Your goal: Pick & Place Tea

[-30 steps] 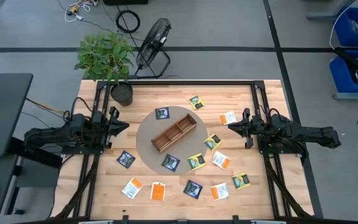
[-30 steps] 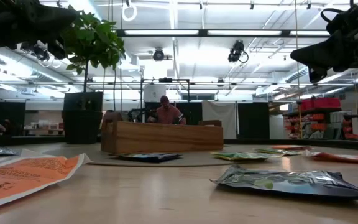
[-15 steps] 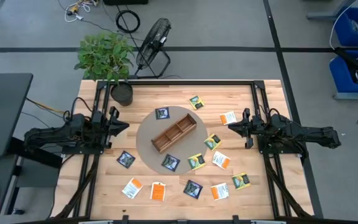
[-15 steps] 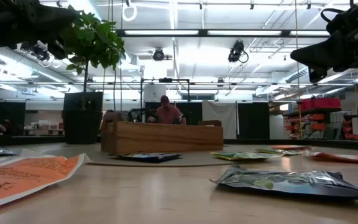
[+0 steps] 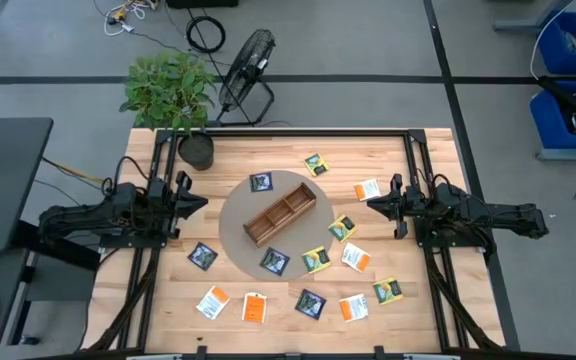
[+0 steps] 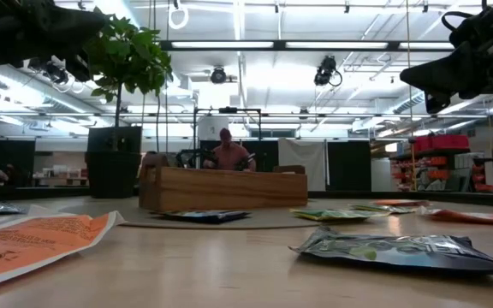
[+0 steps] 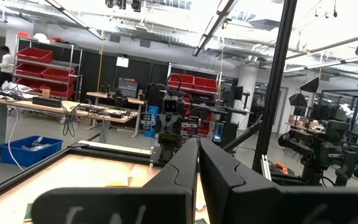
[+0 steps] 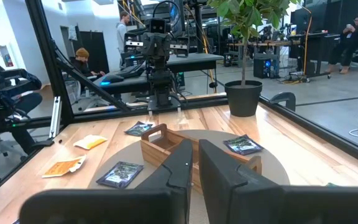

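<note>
Wooden tray (image 5: 280, 212) sits diagonally on a round grey mat (image 5: 230, 228) mid-table, looks empty from above. Tea packets (image 5: 274, 261) all lie loose on the table (image 5: 420, 310): navy ones at the mat's edge and beyond, yellow-green ones just right of the mat, orange-and-white ones mostly along the near edge. None in the tray, nothing picked yet.

Left gripper (image 5: 200, 204) parked at the left table edge, fingers nearly together, holding nothing. Right gripper (image 5: 371, 203) parked at the right edge, fingers narrow too, empty, with an orange packet (image 5: 367, 189) just beside it. Potted plant (image 5: 171, 92) at the far left corner.

Risks, as a guess: packets are flat and thin, so fingers could skid off one or push it across the wood instead of lifting it. Yellow-green ones right of the mat lie close together, a pinch may drag a neighbour. Tray compartments are narrow, so a packet could land on a divider or catch the rim. Left arm reaching far could brush the plant.
</note>
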